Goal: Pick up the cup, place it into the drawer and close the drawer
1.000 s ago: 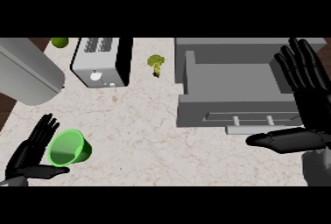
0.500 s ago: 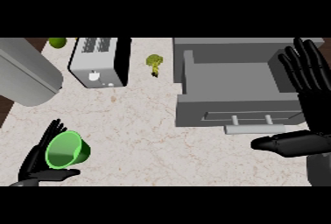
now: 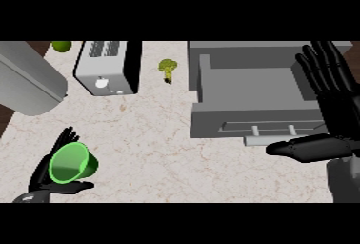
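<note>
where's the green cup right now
In the head view the green cup sits at the lower left, standing on the counter against the open left hand, below the toaster and well left of the open drawer.

One green cup [image 3: 72, 163] sits at seven o'clock. One open grey drawer [image 3: 256, 102] lies at two o'clock. One toaster [image 3: 107, 66], one piece of broccoli [image 3: 167, 68] and one green fruit [image 3: 62, 45] line eleven to twelve o'clock. Two robot hands show: left [image 3: 51, 172], right [image 3: 330, 112].
</note>
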### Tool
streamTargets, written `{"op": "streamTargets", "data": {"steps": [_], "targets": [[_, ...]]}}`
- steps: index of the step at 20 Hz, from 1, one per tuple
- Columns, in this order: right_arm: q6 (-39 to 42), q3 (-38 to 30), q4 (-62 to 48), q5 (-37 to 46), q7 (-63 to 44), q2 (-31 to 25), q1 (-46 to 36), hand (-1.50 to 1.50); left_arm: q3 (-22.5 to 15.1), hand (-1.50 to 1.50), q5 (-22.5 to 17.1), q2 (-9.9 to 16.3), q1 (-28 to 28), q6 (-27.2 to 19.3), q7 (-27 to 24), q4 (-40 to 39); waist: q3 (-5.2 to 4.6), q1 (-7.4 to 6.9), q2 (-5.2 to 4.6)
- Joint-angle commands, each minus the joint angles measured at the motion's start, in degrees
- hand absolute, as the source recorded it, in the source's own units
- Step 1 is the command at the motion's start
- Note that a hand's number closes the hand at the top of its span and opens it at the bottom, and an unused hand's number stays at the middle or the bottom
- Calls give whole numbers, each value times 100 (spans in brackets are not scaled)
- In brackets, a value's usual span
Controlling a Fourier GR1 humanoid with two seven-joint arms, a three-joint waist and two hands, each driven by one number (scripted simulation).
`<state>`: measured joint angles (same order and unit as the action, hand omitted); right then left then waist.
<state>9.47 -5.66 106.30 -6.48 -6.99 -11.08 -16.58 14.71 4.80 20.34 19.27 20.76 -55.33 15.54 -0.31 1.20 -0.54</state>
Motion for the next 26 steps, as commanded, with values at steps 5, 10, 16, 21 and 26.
{"op": "streamTargets", "data": {"steps": [5, 10, 16, 21, 26], "targets": [[200, -131, 51, -106, 167, -108, 321, -150, -27, -150, -23, 13, 260, 916, -585, -248, 5, 34, 2], [34, -253, -175, -117, -52, -148, -130, -150, -139, 150, -104, -296, 390, 1525, -545, -72, -1, -21, -6], [165, -160, -135, -49, 124, -156, 52, -150, -84, 150, 52, -533, 135, -438, -1523, 338, 2, -9, -9], [10, 5, 135, 7, 17, 43, 110, -150, 497, 150, -357, -909, 511, -1657, -1324, 351, 1, 50, -2], [260, -322, -60, -302, 113, -164, 243, -150, 930, 150, -784, -1349, 845, -1818, -1498, 393, 11, 49, -7]]}}
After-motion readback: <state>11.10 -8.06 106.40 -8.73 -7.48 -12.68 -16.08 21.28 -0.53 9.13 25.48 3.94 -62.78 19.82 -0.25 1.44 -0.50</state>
